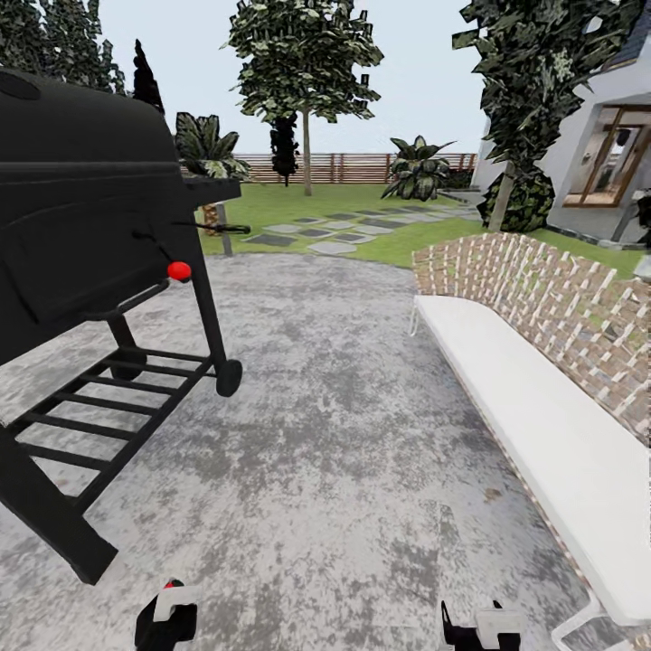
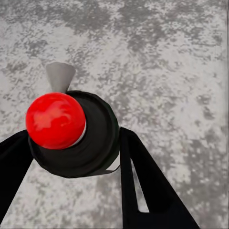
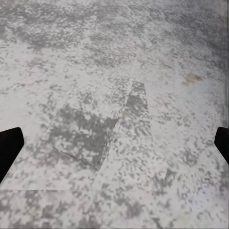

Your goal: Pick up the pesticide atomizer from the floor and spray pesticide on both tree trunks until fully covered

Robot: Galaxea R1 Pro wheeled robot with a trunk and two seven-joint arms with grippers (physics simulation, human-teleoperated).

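Left wrist view shows the left gripper [image 2: 71, 152] clamped on the pesticide atomizer [image 2: 78, 138], its red-dotted cap between the two black fingers, above the grey floor [image 2: 171, 62]. The right gripper [image 3: 114, 143] is spread wide, holding nothing. From the head camera, the black grill [image 1: 81, 235] stands close on the left; beyond it, across the lawn, rises one tree trunk [image 1: 307, 154] (a second trunk [image 1: 500, 201] leans further right). To do well, the robot should probably drive past the grill, keeping the atomizer upright.
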